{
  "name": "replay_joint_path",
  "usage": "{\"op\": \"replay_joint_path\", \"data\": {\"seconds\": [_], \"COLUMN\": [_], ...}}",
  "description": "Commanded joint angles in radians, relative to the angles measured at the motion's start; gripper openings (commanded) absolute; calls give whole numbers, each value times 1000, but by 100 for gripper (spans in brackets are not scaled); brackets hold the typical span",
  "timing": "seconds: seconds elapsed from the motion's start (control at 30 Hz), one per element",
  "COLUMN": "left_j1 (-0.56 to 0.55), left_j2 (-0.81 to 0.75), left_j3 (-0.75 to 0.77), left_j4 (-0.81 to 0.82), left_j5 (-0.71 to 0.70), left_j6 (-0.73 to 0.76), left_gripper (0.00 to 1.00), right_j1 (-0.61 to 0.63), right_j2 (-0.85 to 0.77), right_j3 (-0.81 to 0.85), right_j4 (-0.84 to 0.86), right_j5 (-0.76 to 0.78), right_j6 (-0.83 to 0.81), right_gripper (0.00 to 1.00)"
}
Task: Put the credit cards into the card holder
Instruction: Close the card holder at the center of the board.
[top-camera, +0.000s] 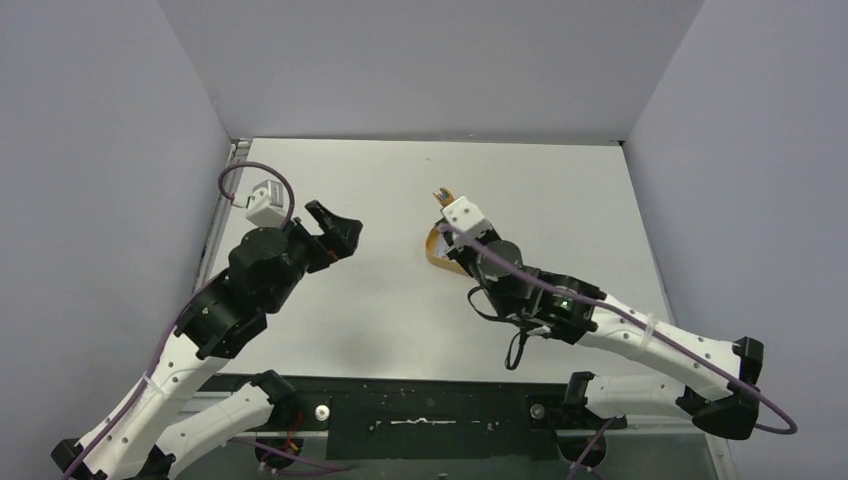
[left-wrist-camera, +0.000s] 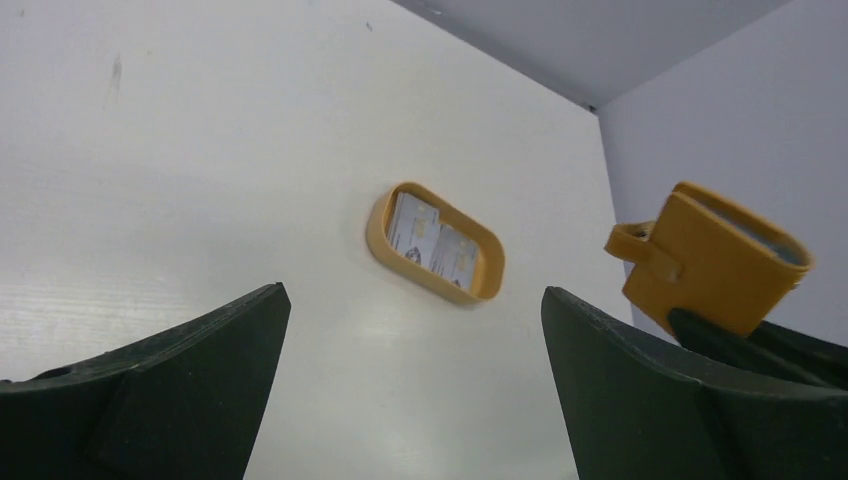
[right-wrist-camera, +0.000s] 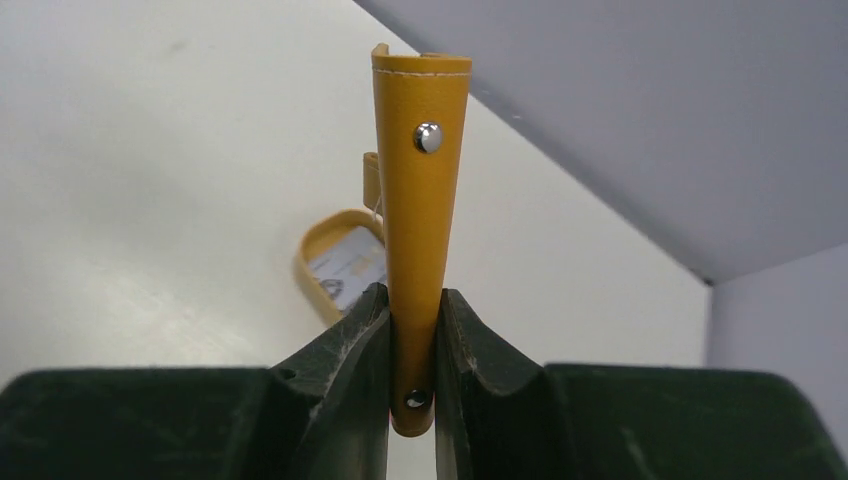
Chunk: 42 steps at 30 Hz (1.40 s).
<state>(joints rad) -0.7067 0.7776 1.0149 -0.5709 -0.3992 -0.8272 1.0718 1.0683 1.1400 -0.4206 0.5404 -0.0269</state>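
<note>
right tool (right-wrist-camera: 412, 312) pinching card holder (right-wrist-camera: 420, 195), left tool (left-wrist-camera: 412, 325) wide open

You'll see the tan-orange card holder (right-wrist-camera: 418, 200) folded shut, pinched edge-on in the right hand (right-wrist-camera: 412, 340), clear of the worktop. Two pale credit cards (left-wrist-camera: 432, 243) lie side by side inside the oval tray (left-wrist-camera: 385, 232), mid-worktop.

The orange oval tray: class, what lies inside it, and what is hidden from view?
Inside the tray lie two pale credit cards, side by side, with their printed faces up. Whether more cards lie beneath them cannot be seen, because the top ones cover the tray's floor.
</note>
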Motion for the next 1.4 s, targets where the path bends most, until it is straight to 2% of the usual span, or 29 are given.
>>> {"op": "replay_joint_path", "data": {"seconds": [0.0,0.17,0.4,0.5,0.63,0.9,1.07,1.17,1.3,1.37], "left_j1": [40,70,69,63,49,-2,-8,-7,-8,-9], "left_j2": [50,55,67,75,84,136,174,191,203,207], "left_j3": [98,64,-25,-54,-40,-17,6,2,-8,-10], "left_j4": [129,340,528,613,622,586,522,553,615,624], "left_j5": [98,302,411,450,459,484,499,516,527,529], "left_j6": [94,29,-135,-188,-197,-196,-200,-219,-244,-250], "left_gripper": [97,97,97,97,97,97,96,85,61,53], "right_j1": [94,179,289,309,329,348,351,354,357,357], "right_j2": [62,77,149,184,233,294,301,304,309,309], "right_j3": [-107,-260,-356,-368,-372,-352,-348,-344,-341,-341], "right_j4": [433,927,1268,1365,1469,1621,1629,1637,1648,1648], "right_j5": [419,467,506,497,491,473,477,478,481,483], "right_j6": [-682,-1146,-1483,-1567,-1657,-1775,-1784,-1789,-1797,-1797], "right_gripper": [0,0,0,0,0,0,0,0,0,0]}}
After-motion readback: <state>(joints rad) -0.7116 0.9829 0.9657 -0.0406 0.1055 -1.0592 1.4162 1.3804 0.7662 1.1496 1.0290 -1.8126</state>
